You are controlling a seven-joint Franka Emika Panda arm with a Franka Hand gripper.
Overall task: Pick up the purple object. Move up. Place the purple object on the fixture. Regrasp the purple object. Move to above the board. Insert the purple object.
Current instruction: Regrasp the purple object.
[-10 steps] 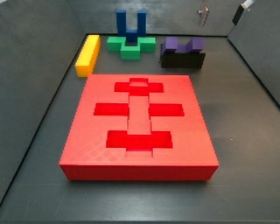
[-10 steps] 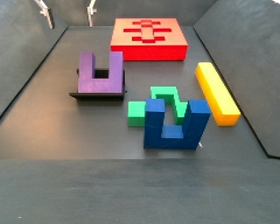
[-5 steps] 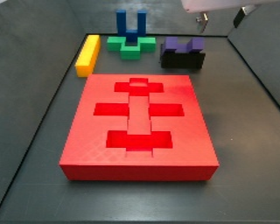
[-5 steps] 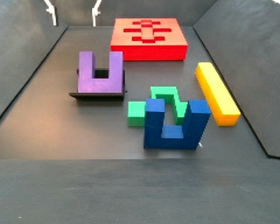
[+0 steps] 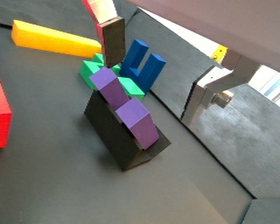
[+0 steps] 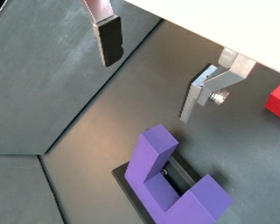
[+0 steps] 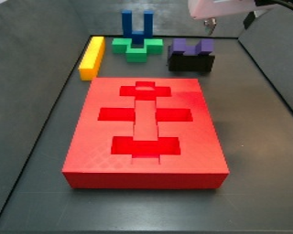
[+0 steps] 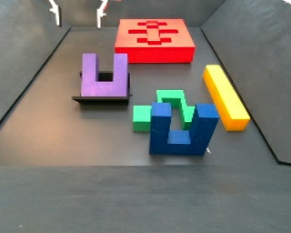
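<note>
The purple object [image 7: 192, 46] is a U-shaped block resting on the dark fixture [image 7: 192, 63] at the back right. It also shows in a side view [image 8: 105, 77] on the fixture [image 8: 99, 99]. The red board [image 7: 143, 128] lies in the middle and shows in a side view [image 8: 156, 41]. My gripper [image 7: 233, 20] is open and empty, hanging above and just behind the purple object. It shows in a side view [image 8: 79, 11] too. In both wrist views the gripper [image 5: 160, 66] [image 6: 154, 66] has wide-apart fingers, with the purple object [image 5: 125, 109] [image 6: 171, 175] below them, untouched.
A yellow bar [image 7: 92, 57], a green block [image 7: 139, 47] and a blue two-pronged piece [image 7: 136, 23] stand at the back, left of the fixture. Dark walls ring the floor. The board's edge shows in a wrist view [image 6: 279, 96].
The gripper has moved slightly in a side view, closer to the purple object. The blocks have not moved.
</note>
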